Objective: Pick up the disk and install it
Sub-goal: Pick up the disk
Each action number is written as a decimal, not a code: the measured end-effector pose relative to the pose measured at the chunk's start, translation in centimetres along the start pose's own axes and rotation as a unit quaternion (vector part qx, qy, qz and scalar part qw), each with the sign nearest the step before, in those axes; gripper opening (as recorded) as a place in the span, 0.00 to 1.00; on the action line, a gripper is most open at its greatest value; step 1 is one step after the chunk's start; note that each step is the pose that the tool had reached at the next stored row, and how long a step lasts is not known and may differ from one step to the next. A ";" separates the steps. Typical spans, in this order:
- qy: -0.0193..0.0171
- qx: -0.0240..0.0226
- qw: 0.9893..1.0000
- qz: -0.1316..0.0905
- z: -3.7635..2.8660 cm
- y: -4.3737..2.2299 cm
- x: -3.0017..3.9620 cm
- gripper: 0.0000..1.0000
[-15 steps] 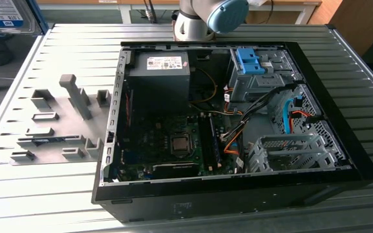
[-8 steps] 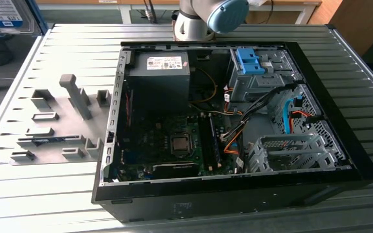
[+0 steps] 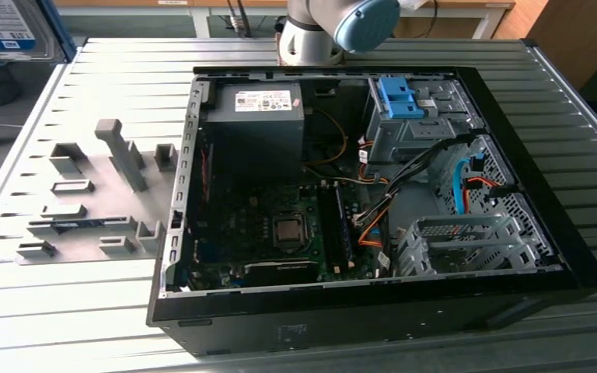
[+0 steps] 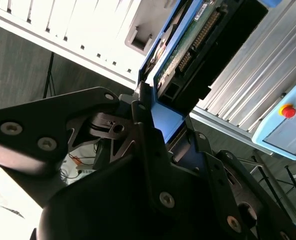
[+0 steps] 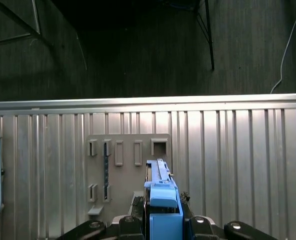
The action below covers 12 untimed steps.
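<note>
1. Second wrist view: the end effector [image 4: 163, 122] is clamped on the disk [image 4: 188, 47], with its dark metal fingers [image 4: 141, 117] pressed against either side of the disk's blue plastic end.
2. The disk's underside shows here as a green circuit board with a row of connector pins, set in a black body and edged by a blue rail.
3. In the exterior view the disk [image 3: 3, 27] is in the upper corner on the exterior view's left. Its label side is visible: silver metal, a white-and-blue label and a blue rail along the edge. It is well apart from the computer case [image 3: 589, 264].
4. In the first wrist view the disk [image 5: 160, 192] is edge-on, a narrow blue strip standing up from the end effector [image 5: 161, 222]. Behind it are the grey holder plate [image 5: 127, 167] and the ribbed metal worktop [image 5: 238, 160].
5. The holder plate [image 3: 81, 202] is matte grey with small rectangular slots and upright posts. It lies flat on the worktop [image 3: 71, 311] just beside the case.
6. The case lies on its side, open face up, framed by a black rim. Inside are a black power supply box [image 3: 257, 124] with a white sticker, a dark motherboard [image 3: 267, 233], and a bare blue bracket [image 3: 397, 97] on a grey metal cage [image 3: 413, 136].
7. Orange and black cables [image 3: 376, 214] crowd the gap between cage and motherboard.
8. Bare ribbed worktop lies open around the plate and along the case's near side.
</note>
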<state>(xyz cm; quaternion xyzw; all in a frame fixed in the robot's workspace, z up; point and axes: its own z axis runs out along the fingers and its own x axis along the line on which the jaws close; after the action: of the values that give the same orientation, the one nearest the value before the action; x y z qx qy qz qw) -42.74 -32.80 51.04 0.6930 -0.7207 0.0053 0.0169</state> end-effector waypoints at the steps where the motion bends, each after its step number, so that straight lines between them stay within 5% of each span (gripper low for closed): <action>1: 0.000 0.000 1.000 0.000 0.00 -0.28 0.01 0.36; 5: 0.000 -0.001 1.000 0.000 -0.02 -1.55 -0.03 0.36; 12: 0.000 -0.001 1.000 0.000 -0.02 -1.68 0.01 0.36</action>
<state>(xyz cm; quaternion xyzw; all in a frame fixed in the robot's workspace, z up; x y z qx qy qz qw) -41.06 -32.88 51.03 0.6931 -0.7206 0.0048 0.0174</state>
